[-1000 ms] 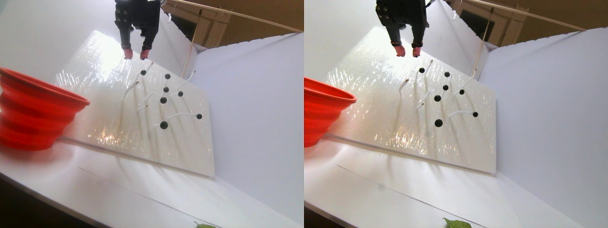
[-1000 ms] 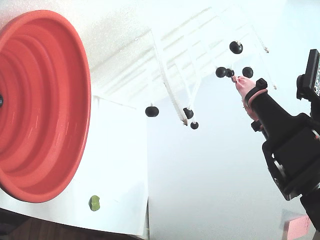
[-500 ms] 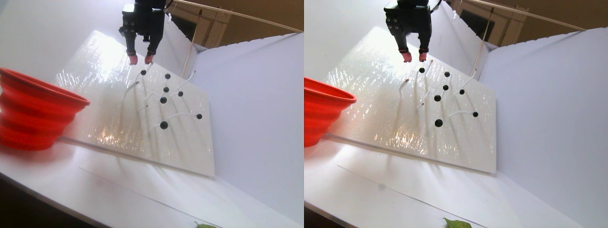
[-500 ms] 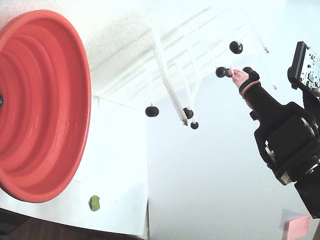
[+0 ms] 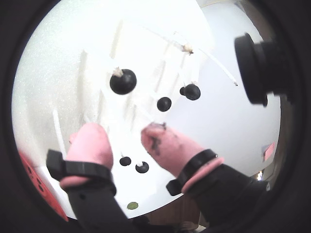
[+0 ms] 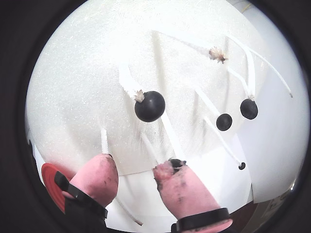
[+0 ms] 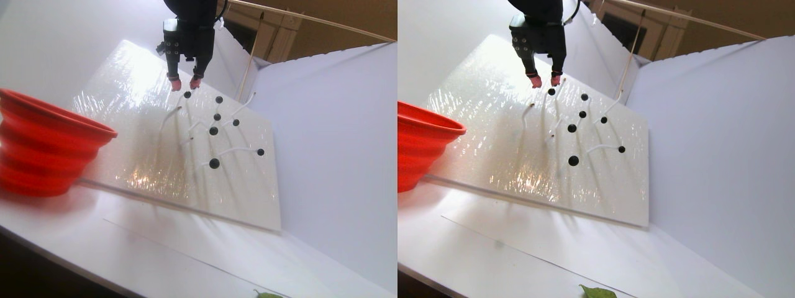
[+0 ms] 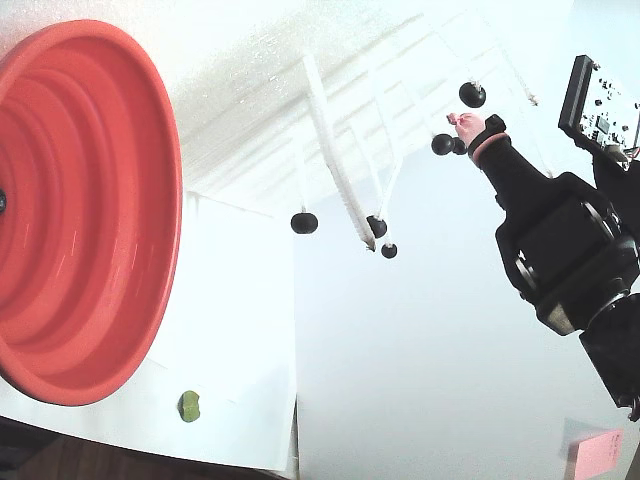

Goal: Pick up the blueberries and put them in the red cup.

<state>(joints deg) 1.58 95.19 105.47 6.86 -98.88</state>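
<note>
Your arm is matte black plastic, blocky at the wrist, with small screw heads showing on its housing in the stereo pair view. Your gripper (image 5: pixel 124 141) ends in two black fingers, each capped with a pink rubbery tip (image 6: pixel 95 177) held by a black band. The tip on the right in both wrist views is smudged dark. A bare circuit board (image 8: pixel 598 100) sits beside the wrist.

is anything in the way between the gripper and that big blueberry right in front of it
Nothing visible blocks it. In a wrist view the open gripper faces the big blueberry across bare white board; only thin white stems lie nearby.
</note>
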